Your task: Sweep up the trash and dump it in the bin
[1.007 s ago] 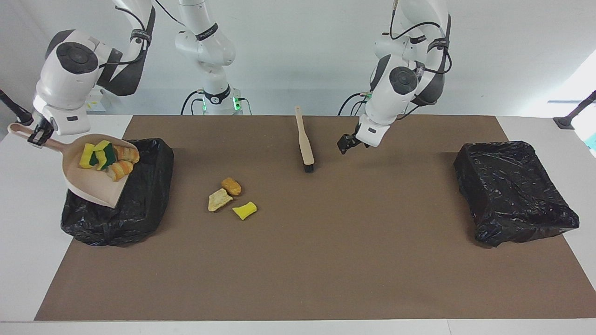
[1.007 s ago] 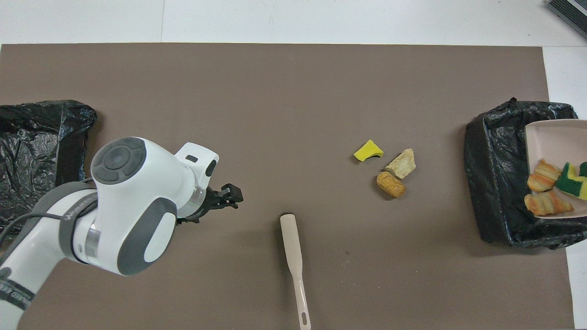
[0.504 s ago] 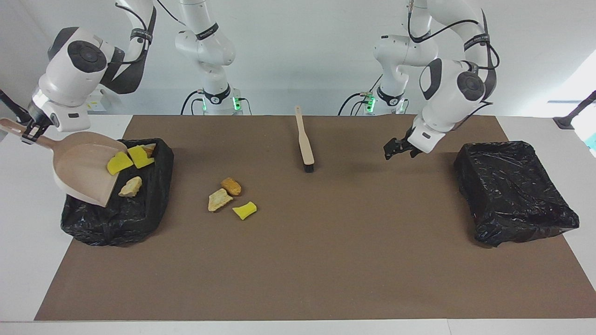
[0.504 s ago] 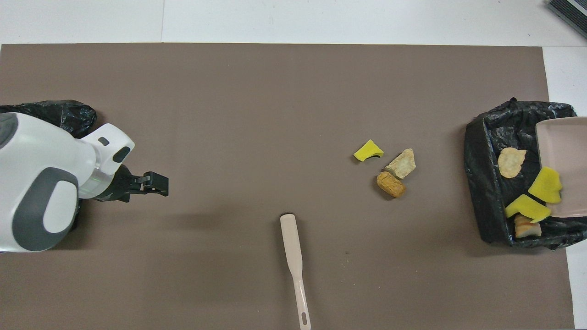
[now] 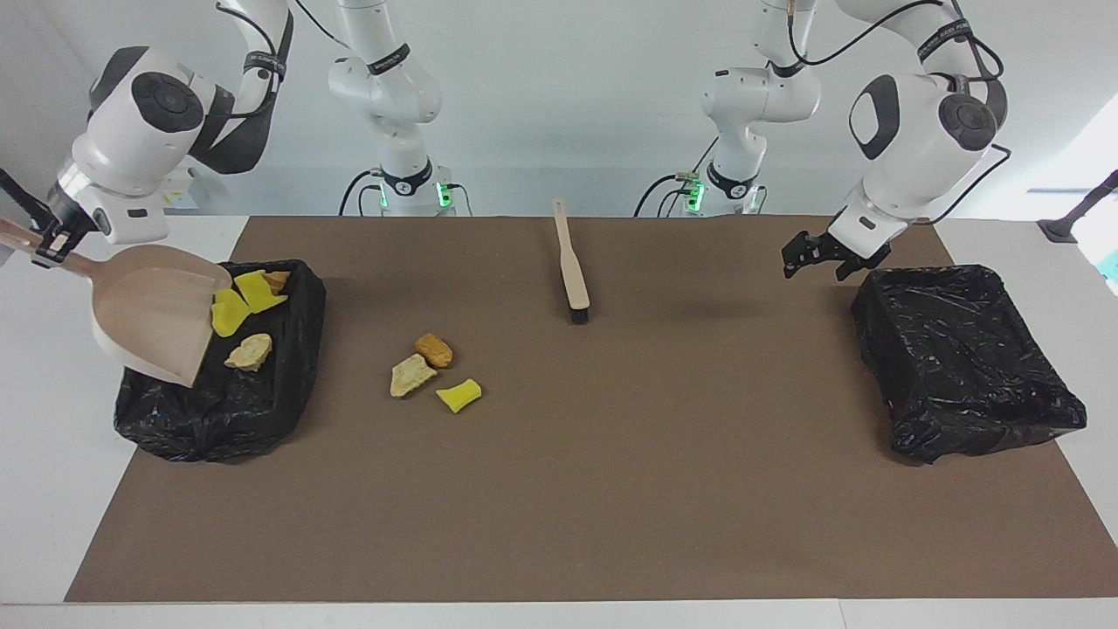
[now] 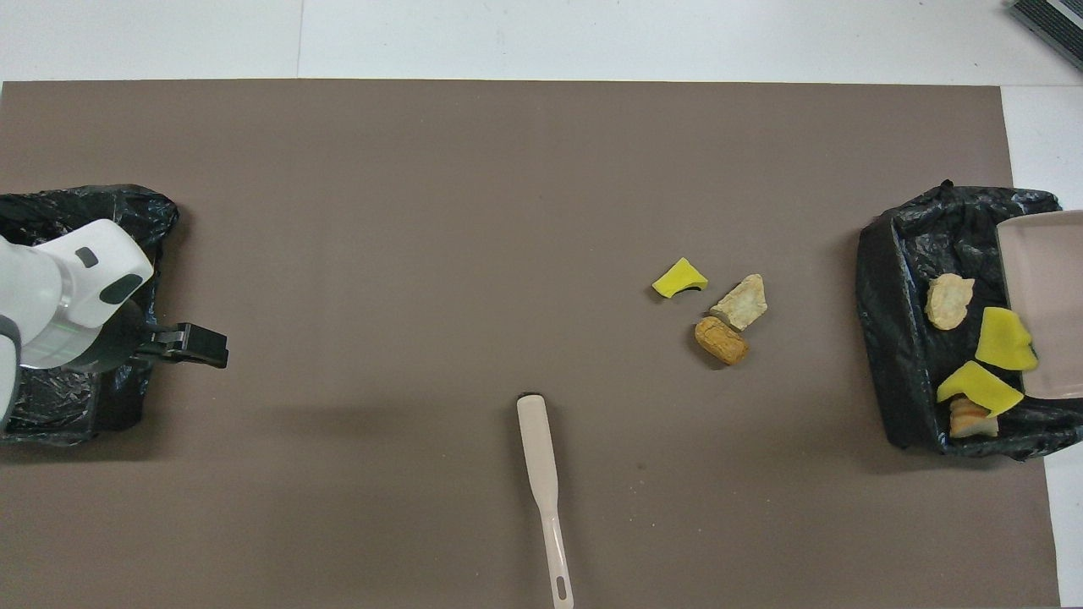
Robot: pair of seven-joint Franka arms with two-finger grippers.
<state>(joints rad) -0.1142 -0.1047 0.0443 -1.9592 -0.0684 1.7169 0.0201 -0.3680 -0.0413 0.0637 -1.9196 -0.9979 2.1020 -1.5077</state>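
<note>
Right hand (image 5: 44,247) is gripping the dustpan (image 5: 153,319) handle, tipping it over the bin (image 5: 262,411). Keep tilting w/ lip inside rim. 3 scraps (image 5: 432,371) are lying mid-worktop near brush (image 5: 572,262). Left hand (image 5: 817,256) is hanging wide, empty, by other bin (image 5: 961,367).

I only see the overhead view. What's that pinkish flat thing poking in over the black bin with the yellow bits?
Observer: A beige plastic dustpan; the right claw, outside your view, is shut on its handle.
Operator: Is it flat or tipped?
Observer: Tipped, mouth down into the black bag-lined bin.
Operator: Is the other claw touching its bin?
Observer: No, the open left claw hangs in the air beside the other black bag-lined bin.
</note>
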